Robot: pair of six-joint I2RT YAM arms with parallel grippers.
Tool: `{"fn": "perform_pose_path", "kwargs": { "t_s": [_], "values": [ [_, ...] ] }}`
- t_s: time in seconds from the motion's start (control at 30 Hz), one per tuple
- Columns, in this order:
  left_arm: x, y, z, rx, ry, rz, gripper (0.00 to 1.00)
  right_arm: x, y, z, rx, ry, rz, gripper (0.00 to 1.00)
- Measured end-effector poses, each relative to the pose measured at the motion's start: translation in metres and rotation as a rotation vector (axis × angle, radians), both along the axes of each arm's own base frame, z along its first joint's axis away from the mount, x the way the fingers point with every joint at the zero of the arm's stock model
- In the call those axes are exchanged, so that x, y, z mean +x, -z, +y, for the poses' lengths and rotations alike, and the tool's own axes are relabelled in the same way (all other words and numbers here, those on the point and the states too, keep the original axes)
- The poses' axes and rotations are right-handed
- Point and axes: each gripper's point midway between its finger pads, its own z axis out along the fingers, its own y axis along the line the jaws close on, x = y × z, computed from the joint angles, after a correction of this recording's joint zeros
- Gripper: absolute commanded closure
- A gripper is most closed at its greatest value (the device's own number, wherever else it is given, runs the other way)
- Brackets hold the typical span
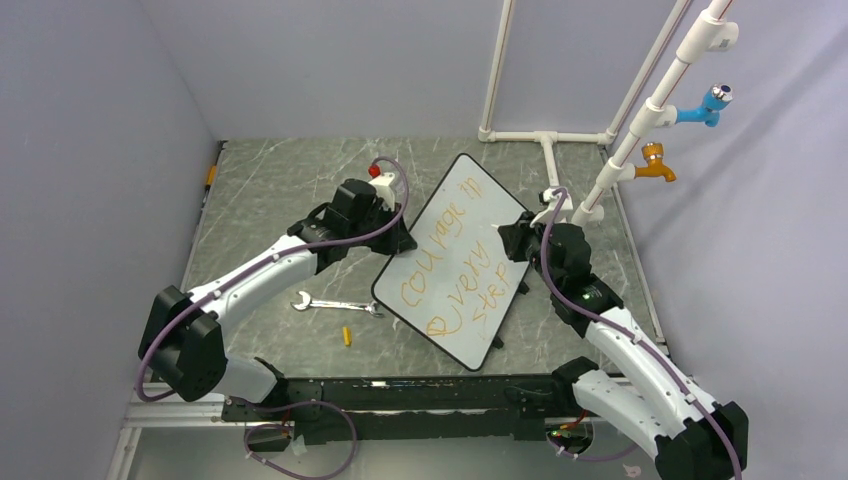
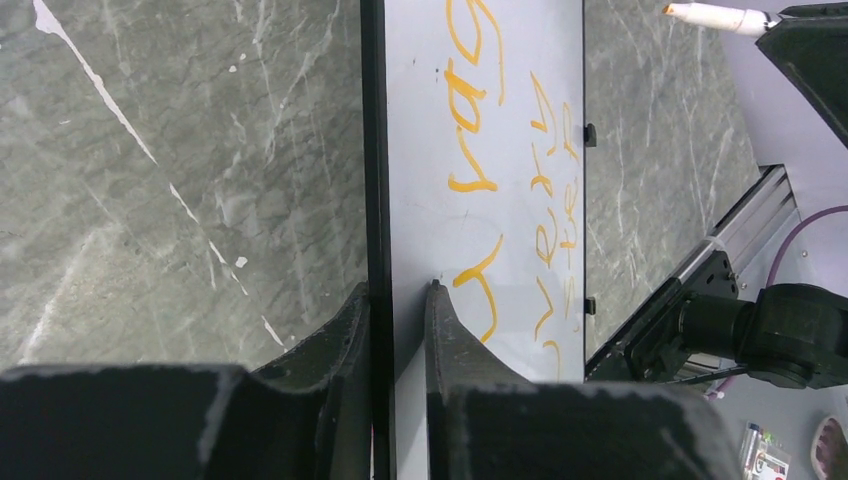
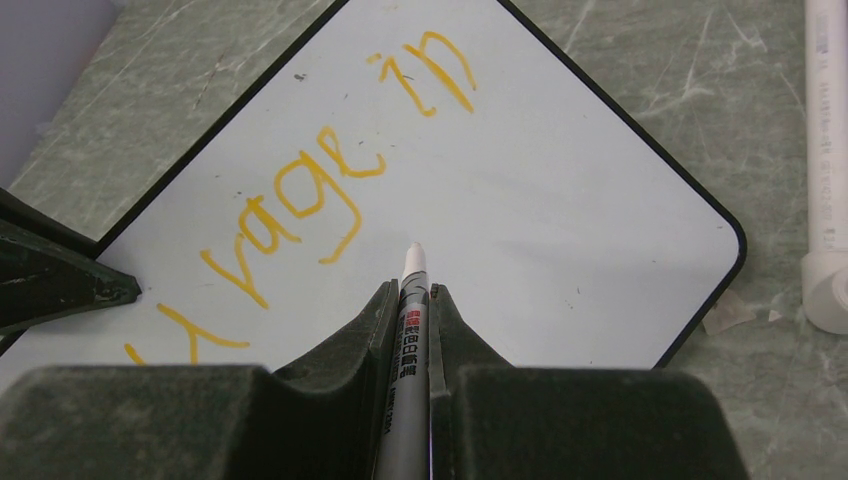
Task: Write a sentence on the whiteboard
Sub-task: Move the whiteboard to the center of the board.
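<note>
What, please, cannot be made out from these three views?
- Right wrist view: whether the marker touches the whiteboard; it is seen end-on from behind.
- Left wrist view: whether the left gripper truly pinches the board's rim; its fingers straddle it.
- Wrist views: the sentence, cut off by fingers and frame edges.
- Top view: the small yellow item, too small to name.

Plain, pale grey-lavender walls close the scene on three sides: left wall (image 1: 90, 150), far wall (image 1: 340, 60), right wall (image 1: 770, 260). The table (image 1: 270, 190) is dark grey-green marbled stone with pale veins. A white PVC pipe frame (image 1: 545, 137) at far right carries a blue tap (image 1: 706, 106) and an orange tap (image 1: 655, 166). The light is soft and even.
</note>
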Motion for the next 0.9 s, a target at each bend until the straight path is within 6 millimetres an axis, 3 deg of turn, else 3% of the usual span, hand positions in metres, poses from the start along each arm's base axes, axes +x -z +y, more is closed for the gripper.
{"fn": "perform_pose_path", "kwargs": {
  "t_s": [0.4,0.7,0.9],
  "values": [
    [0.002,0.011,0.014,0.119,-0.014,-0.030,0.64,-0.002,0.004,-0.003,-0.016,0.005,0.016,1.00],
    [-0.002,0.017,0.024,0.180,-0.013,-0.010,0.60,-0.003,0.006,-0.004,-0.019,0.006,0.021,1.00],
    [-0.010,0.011,0.020,0.199,0.016,0.001,0.57,-0.003,0.006,-0.004,-0.019,0.007,0.022,1.00]
  ]
}}
